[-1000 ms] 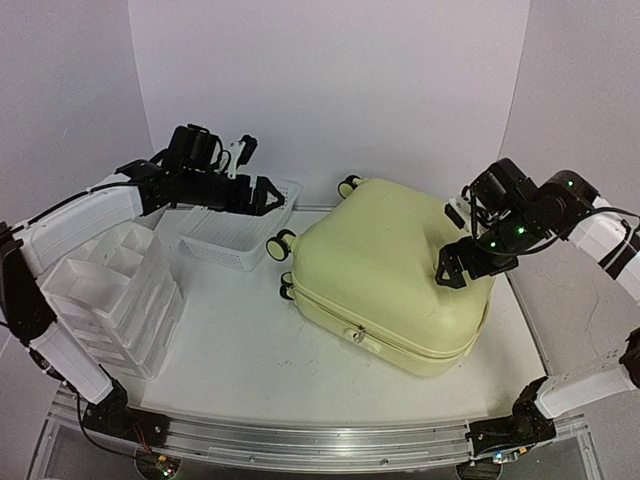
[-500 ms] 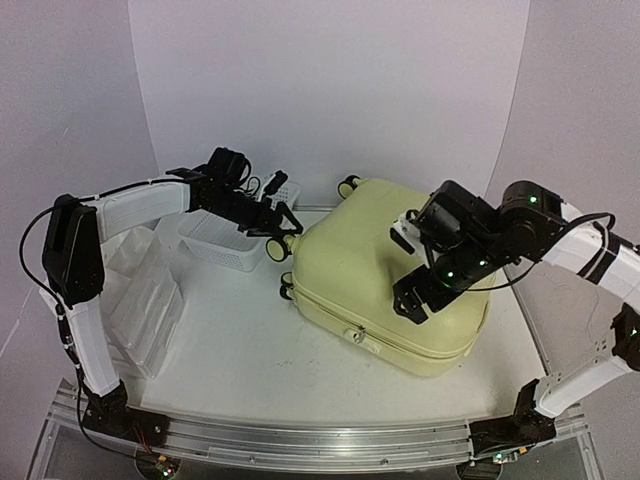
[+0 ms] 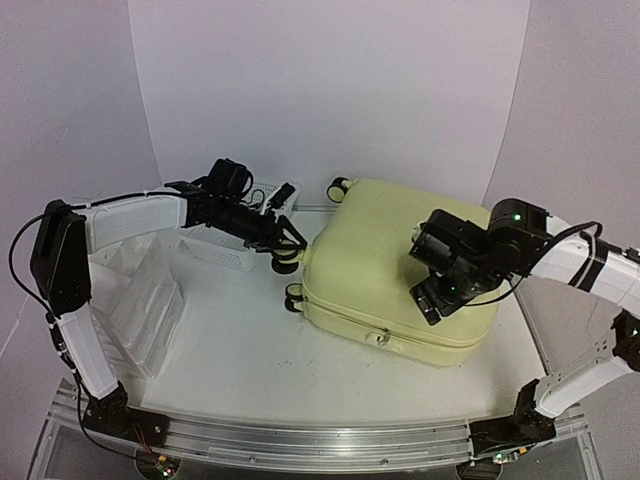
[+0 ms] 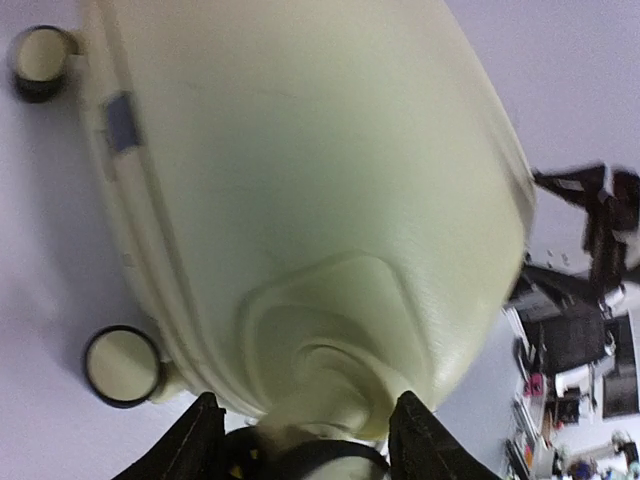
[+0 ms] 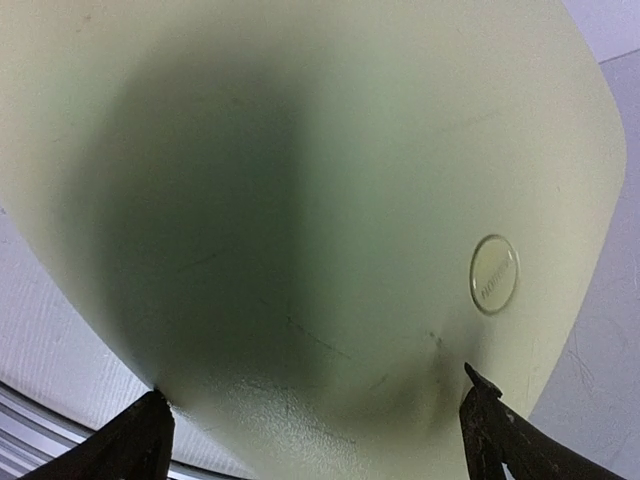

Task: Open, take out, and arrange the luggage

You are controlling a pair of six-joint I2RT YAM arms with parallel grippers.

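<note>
The luggage [image 3: 385, 255], a big pale yellow hard-shell case, lies shut and flat at centre right. My left gripper [image 3: 286, 247] reaches in from the left to its near-left corner. In the left wrist view the luggage [image 4: 300, 170] fills the frame, and my left gripper [image 4: 308, 440] is closing around a black-and-cream caster wheel [image 4: 310, 458], which spans the gap between the fingers [image 4: 205, 440]. My right gripper [image 3: 437, 297] rests low over the lid, spread wide. The right wrist view shows the right gripper [image 5: 320, 435] open above the luggage shell [image 5: 300, 200], beside a round badge [image 5: 493, 273].
A white mesh basket [image 3: 222, 250] sits behind the left arm at back left. A white drawer organizer [image 3: 140, 300] stands at the left. Other caster wheels [image 3: 295, 294] jut from the case's left side. The zipper pull [image 3: 378, 338] faces the front edge.
The luggage has slid and turned to the right. My left gripper has narrowed around the corner wheel. The right gripper has come down and forward over the lid.
</note>
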